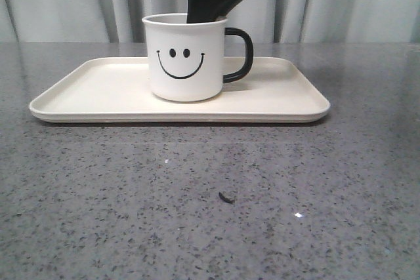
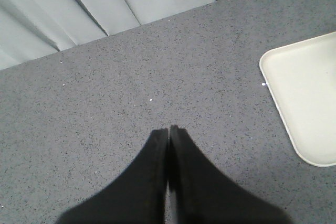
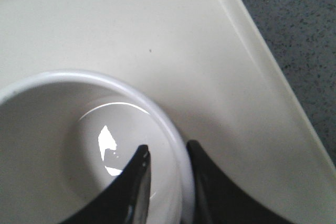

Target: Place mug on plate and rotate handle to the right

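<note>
Nearest, mug (image 1: 186, 57) sits on plate (image 1: 98, 93), handle (image 1: 240, 54) at three o'clock; my right gripper (image 3: 167, 153) pinches its rim (left gripper (image 2: 169, 129) pressed together).

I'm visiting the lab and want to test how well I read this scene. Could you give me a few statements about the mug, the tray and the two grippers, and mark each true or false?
1. The mug stands upright on the plate. True.
2. The handle points to the left in the front view. False: it points right.
3. The right gripper straddles the mug's rim, one finger inside and one outside. True.
4. The left gripper holds the plate. False: it is shut over bare table, beside the plate.
5. The mug is full of coffee. False: it is empty.
</note>
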You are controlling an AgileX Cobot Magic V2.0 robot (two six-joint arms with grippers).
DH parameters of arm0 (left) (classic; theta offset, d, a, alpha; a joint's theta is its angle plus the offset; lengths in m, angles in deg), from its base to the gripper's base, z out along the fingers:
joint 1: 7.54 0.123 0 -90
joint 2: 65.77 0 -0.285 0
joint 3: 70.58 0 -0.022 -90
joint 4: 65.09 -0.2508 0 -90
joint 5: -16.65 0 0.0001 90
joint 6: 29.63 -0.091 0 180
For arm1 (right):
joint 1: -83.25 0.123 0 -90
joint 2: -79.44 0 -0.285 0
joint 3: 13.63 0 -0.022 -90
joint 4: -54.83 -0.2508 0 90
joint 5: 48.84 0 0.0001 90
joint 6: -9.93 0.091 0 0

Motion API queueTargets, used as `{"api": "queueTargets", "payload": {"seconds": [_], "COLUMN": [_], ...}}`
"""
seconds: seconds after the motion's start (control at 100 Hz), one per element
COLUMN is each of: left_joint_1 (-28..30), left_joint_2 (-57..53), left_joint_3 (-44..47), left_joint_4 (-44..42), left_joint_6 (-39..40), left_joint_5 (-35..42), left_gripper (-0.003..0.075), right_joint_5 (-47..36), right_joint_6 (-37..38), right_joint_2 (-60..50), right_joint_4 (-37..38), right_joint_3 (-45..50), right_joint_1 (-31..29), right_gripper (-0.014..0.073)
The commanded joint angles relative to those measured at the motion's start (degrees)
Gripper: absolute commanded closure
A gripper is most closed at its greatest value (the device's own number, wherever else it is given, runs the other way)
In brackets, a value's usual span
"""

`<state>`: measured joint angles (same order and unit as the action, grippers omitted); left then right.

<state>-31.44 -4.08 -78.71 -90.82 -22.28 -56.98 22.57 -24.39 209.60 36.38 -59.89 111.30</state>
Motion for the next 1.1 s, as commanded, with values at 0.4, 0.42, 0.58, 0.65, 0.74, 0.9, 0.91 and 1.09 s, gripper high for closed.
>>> {"api": "queueTargets", "payload": {"seconds": [0.4,0.42,0.58,0.65,0.74,0.9,0.91,1.09], "left_joint_1": [-0.23,-0.23,-0.23,-0.23,-0.23,-0.23,-0.23,-0.23], "left_joint_2": [-0.29,-0.29,-0.29,-0.29,-0.29,-0.29,-0.29,-0.29], "left_joint_3": [-1.16,-1.16,-1.16,-1.16,-1.16,-1.16,-1.16,-1.16], "left_joint_4": [-1.01,-1.01,-1.01,-1.01,-1.01,-1.12,-1.12,-1.12], "left_joint_6": [0.65,0.65,0.65,0.65,0.65,0.65,0.65,0.65], "left_joint_5": [1.3,1.3,1.3,1.3,1.3,1.41,1.41,1.41], "left_gripper": [0.0739,0.0739,0.0739,0.0739,0.0739,0.0739,0.0739,0.0739], "right_joint_5": [5.19,5.19,5.14,5.08,3.41,-1.75,-2.26,-6.29], "right_joint_6": [-0.35,-0.28,0.3,0.79,2.13,5.67,5.81,8.57], "right_joint_2": [-6.26,-6.59,-10.4,-12.8,-16.79,-26.13,-26.56,-37.88], "right_joint_4": [-5.99,-5.99,-5.99,-5.99,-5.99,-5.99,-5.99,-5.99], "right_joint_3": [-8.27,-8.27,-8.27,-8.27,-8.27,-8.27,-8.27,-7.97], "right_joint_1": [-0.01,-0.01,-0.01,-0.32,-1.55,-6.26,-6.54,-16.27], "right_gripper": [0.04,0.04,0.04,0.04,0.04,0.041,0.0413,0.0578]}}
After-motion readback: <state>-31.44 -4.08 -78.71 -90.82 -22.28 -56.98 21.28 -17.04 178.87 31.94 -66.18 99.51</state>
